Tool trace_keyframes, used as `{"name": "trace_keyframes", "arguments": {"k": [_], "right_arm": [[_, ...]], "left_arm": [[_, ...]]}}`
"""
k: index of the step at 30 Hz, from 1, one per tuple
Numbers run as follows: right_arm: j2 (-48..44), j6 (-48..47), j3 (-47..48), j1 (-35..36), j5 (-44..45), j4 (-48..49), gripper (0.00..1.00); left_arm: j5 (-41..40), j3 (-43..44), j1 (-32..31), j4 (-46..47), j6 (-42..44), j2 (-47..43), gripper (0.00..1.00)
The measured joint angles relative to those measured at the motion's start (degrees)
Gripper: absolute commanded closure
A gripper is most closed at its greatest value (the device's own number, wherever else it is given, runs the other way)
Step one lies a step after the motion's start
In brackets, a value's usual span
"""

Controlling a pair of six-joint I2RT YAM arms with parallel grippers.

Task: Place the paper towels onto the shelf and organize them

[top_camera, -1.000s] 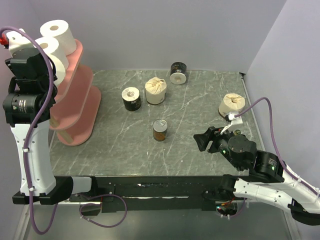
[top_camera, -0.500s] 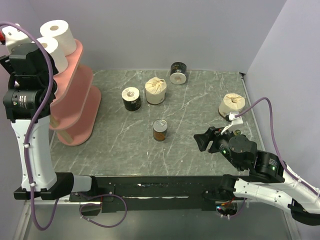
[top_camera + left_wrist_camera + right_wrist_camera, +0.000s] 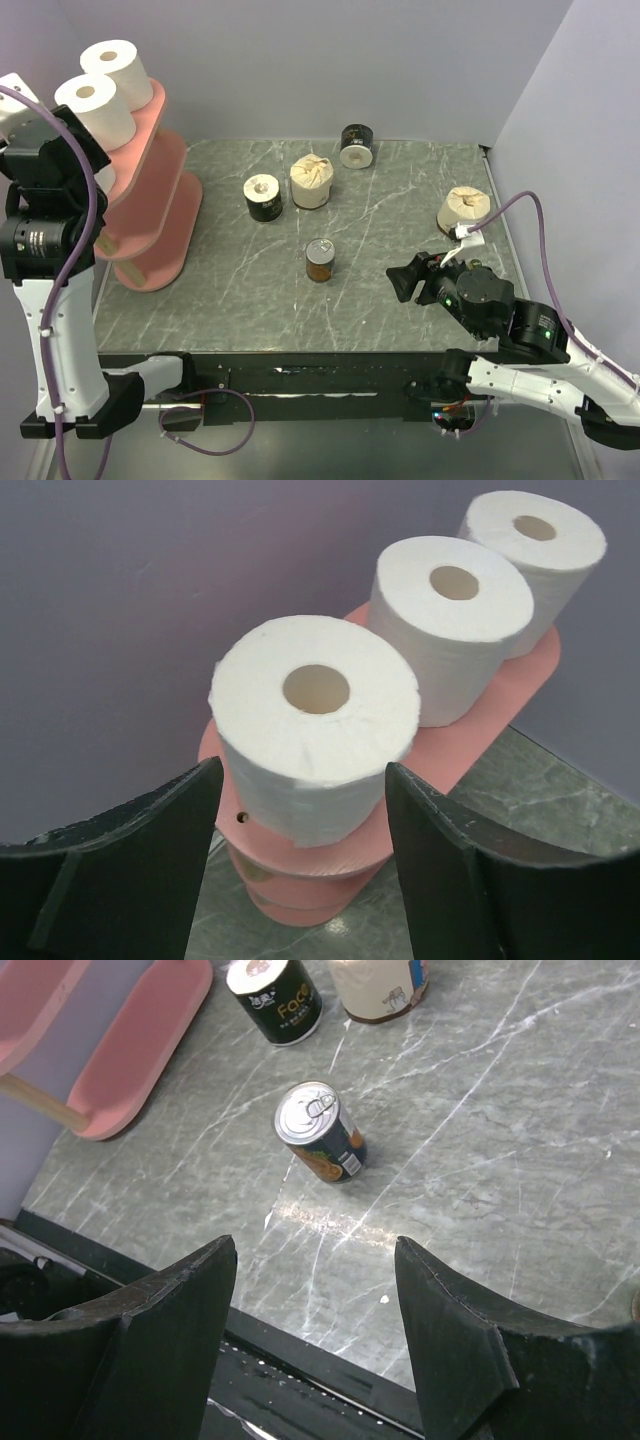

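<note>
3 white paper towels (image 3: 455, 620) stand on the shelf's (image 3: 520, 680) top board, 2 wrapped rolls (image 3: 311, 182) on the desk (image 3: 250, 290); the left gripper (image 3: 302, 772), open and close to the nearest roll (image 3: 315, 730), could clip and topple it on withdrawing, while the right gripper (image 3: 315, 1245) hangs open and empty.

High from behind the arms, looking down over the whole table (image 3: 400, 200). From the left wrist, close above the shelf (image 3: 500, 720) top, facing along it. From the right wrist, low, angled down and left at the can (image 3: 320, 1135), also seen from overhead.
</note>
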Motion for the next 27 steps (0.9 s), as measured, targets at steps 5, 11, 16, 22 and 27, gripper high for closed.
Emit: {"name": "trace_keyframes", "arguments": {"k": [5, 11, 16, 22, 27], "right_arm": [[0.3, 0.0, 0.6, 0.0, -0.8, 0.0, 0.28], [1.5, 0.0, 1.7, 0.0, -0.9, -0.1, 0.28], [1.7, 0.0, 2.1, 0.0, -1.1, -0.2, 0.28], [1.7, 0.0, 2.2, 0.0, -1.1, -0.2, 0.28], [1.7, 0.0, 2.5, 0.0, -1.1, -0.5, 0.28]], "left_arm": [[-2.6, -3.0, 0.1, 1.3, 0.0, -0.2, 0.21], [-3.0, -5.7, 0.7, 2.3, -0.4, 1.0, 0.19], [-2.7, -6.7, 0.8, 3.9, -0.9, 1.0, 0.19], [-1.3, -6.7, 1.0, 5.0, -0.8, 1.2, 0.19], [0.1, -6.7, 1.1, 5.2, -0.7, 1.6, 0.18]]}}
